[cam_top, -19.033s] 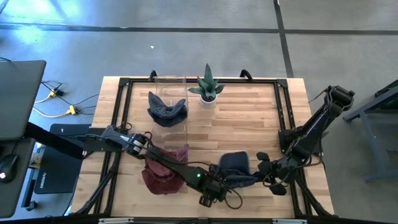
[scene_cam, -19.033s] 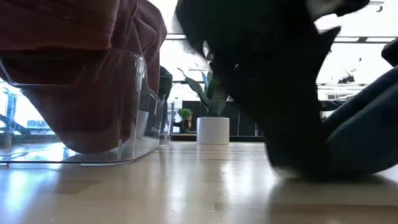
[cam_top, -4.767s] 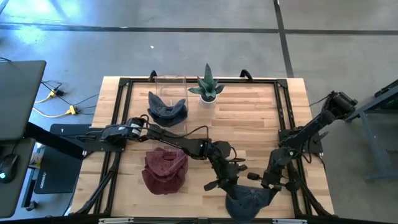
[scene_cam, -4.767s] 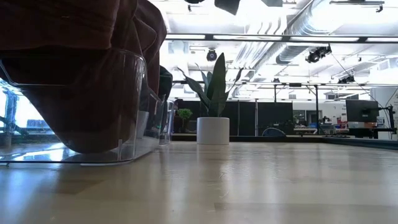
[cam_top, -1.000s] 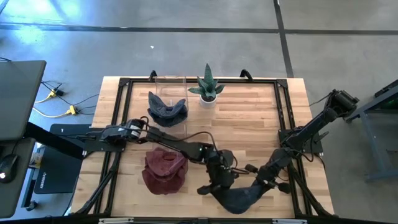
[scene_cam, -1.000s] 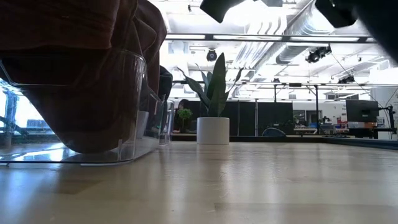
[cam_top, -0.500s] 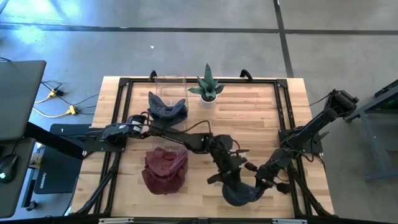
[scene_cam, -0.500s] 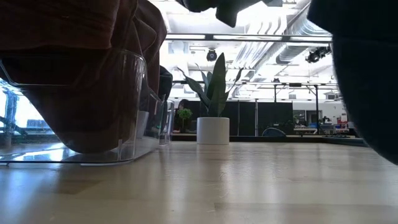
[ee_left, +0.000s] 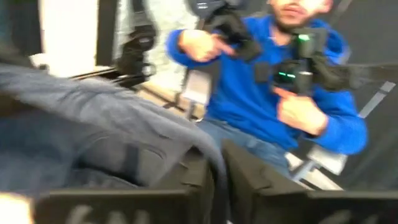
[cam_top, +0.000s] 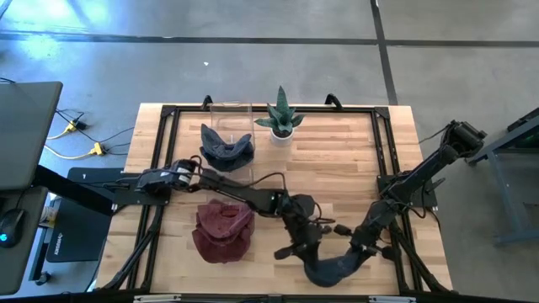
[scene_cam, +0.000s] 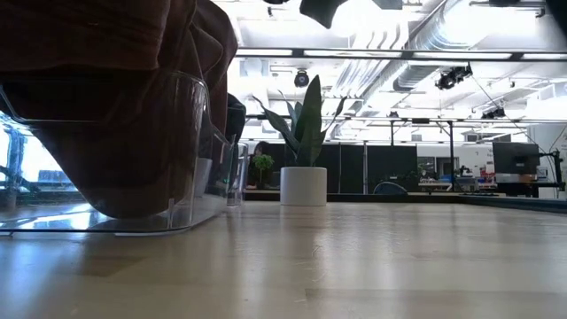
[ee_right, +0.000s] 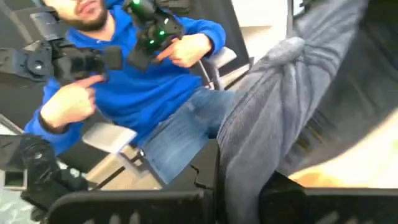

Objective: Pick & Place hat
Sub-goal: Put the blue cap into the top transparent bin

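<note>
A dark blue-grey hat (cam_top: 333,268) hangs between my two grippers over the table's near edge, right of the middle. My left gripper (cam_top: 312,244) is shut on its left part, and my right gripper (cam_top: 360,242) is shut on its right part. The hat sags below and in front of both. In the left wrist view the hat (ee_left: 93,124) spreads to one side of the fingers. In the right wrist view the hat (ee_right: 280,106) runs away from the fingers as a thick fold. The low view shows no hat on the tabletop. My left gripper pinches an edge of the hat (ee_left: 211,158) between its two fingers, coming nearly level from the table's left. The cloth spreads away from that edge, clear of the table. My right gripper pinches a bunched fold of the hat (ee_right: 239,168) between its two fingers, coming nearly level from the table's right. The fold has several layers and hangs clear of the table.
A maroon hat (cam_top: 223,230) fills a clear bin at the near left. Another dark hat (cam_top: 226,150) lies in a clear bin (cam_top: 229,114) at the back. A potted plant (cam_top: 282,122) stands at the far middle. A person in a blue top (ee_left: 273,93) sits beyond the near edge.
My left gripper went toward my right gripper, then drew back a little toward the table's left. The hat between them bunched up, hung down into the low view, and has since risen out of it. My right gripper has risen a little, shifted toward the near edge and turned.
</note>
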Action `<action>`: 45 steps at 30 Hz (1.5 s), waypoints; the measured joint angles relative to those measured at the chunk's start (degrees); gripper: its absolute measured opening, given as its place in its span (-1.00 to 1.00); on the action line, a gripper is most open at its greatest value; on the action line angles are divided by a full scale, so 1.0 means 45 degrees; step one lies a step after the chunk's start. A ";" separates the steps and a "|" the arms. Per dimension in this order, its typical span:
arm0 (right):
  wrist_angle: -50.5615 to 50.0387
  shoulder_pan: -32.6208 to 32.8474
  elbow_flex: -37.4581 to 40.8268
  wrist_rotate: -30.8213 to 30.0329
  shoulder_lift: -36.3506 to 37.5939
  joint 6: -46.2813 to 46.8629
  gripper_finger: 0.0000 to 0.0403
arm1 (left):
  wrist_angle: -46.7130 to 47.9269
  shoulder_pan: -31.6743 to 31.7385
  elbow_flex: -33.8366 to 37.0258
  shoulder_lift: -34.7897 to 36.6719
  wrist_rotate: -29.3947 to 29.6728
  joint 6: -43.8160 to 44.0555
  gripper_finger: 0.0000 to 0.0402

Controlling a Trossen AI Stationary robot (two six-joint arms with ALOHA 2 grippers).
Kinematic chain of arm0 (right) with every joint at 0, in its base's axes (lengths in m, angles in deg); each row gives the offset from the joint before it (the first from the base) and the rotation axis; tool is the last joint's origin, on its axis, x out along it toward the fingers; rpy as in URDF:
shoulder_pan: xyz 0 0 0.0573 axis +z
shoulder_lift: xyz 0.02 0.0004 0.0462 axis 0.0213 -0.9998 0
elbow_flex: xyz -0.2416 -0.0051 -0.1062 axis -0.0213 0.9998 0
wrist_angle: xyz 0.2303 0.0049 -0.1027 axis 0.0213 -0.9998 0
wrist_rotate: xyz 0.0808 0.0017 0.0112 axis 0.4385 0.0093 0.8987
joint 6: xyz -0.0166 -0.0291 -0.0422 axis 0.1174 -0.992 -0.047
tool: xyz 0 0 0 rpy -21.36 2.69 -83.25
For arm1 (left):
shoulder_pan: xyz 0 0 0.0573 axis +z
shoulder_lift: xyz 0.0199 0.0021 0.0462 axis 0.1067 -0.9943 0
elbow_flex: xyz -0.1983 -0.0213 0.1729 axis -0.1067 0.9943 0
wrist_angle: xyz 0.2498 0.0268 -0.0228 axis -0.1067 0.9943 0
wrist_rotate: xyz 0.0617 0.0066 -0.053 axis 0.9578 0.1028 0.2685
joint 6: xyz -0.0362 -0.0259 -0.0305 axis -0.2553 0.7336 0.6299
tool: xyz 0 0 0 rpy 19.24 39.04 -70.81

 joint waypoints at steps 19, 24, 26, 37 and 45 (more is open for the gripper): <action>0.0642 0.1205 0.0000 0.1794 0.0000 0.0634 -0.29 | -0.0112 -0.0049 0.0000 0.0000 -0.1278 -0.0127 -0.99; 0.0390 0.1156 0.0000 0.0467 0.0000 0.0449 -0.50 | -0.0117 -0.0049 0.0000 0.0000 -0.0964 -0.0125 -0.99; 0.0245 0.1052 0.0000 0.0149 0.0000 0.0330 -0.69 | -0.0110 -0.0049 0.0000 0.0000 -0.0833 -0.0132 -0.99; 0.0149 0.0806 0.0000 -0.0028 -0.0004 0.0003 -0.97 | -0.0094 0.0200 0.0000 0.0000 -0.0240 0.0034 -0.96; 0.0043 0.0816 0.0000 0.0017 -0.0005 0.0081 -0.97 | -0.0218 0.0681 0.0000 0.0005 -0.0413 0.1773 -0.47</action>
